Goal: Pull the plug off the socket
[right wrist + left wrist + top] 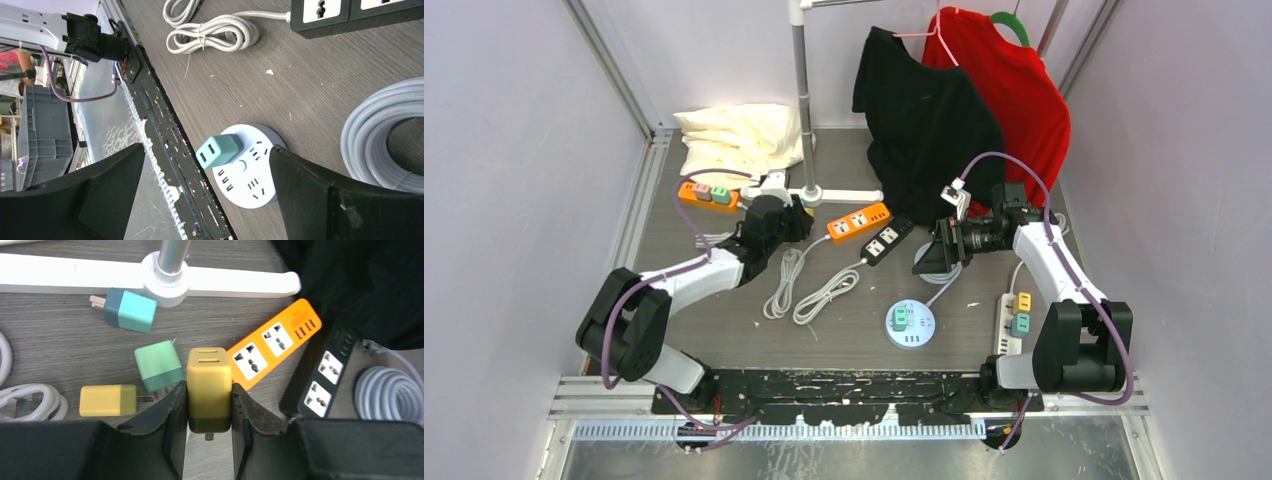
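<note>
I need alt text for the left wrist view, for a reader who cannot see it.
The left end effector grips a yellow plug between its fingers. Beyond it lie a green plug, a second yellow plug and a teal plug, with an orange power strip and a black power strip at right.

We see a dark wood-grain tabletop (844, 345). On it lie an orange power strip (858, 221) with a black power strip (889, 239) just beside it, coiled white cables (824, 292) and a round white socket hub (916, 337). A white power strip (1004, 335) lies at the right edge. A second orange strip (685, 191) sits near a cream pillow (739, 135). There is also a white rack base (849, 194), and three loose plugs lie near it: a teal plug (129, 310), a green plug (158, 365) and a yellow plug (107, 400).
</note>
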Robot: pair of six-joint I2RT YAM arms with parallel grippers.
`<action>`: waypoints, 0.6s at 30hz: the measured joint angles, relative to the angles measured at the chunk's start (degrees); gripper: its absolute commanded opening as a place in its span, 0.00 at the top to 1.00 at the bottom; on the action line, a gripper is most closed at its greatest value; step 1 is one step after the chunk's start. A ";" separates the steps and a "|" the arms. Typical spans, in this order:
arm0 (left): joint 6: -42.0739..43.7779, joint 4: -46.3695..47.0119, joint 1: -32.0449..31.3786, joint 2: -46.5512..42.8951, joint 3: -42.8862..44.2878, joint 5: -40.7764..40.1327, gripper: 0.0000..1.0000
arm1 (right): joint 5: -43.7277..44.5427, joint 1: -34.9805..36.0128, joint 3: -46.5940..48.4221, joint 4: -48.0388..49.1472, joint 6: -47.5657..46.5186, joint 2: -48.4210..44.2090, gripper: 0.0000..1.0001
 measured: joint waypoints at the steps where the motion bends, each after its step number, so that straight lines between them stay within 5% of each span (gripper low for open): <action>1: 0.00 0.02 0.00 0.33 0.13 -0.26 0.69 | 0.00 0.00 0.00 -0.02 -0.02 0.00 0.00; 10: 0.13 3.34 2.71 8.37 0.00 -5.95 0.37 | 0.00 0.00 0.00 0.02 -0.04 0.00 0.00; 18: 0.20 9.79 4.22 8.66 -2.38 -5.95 0.31 | 0.02 0.00 0.00 0.04 -0.04 0.00 0.00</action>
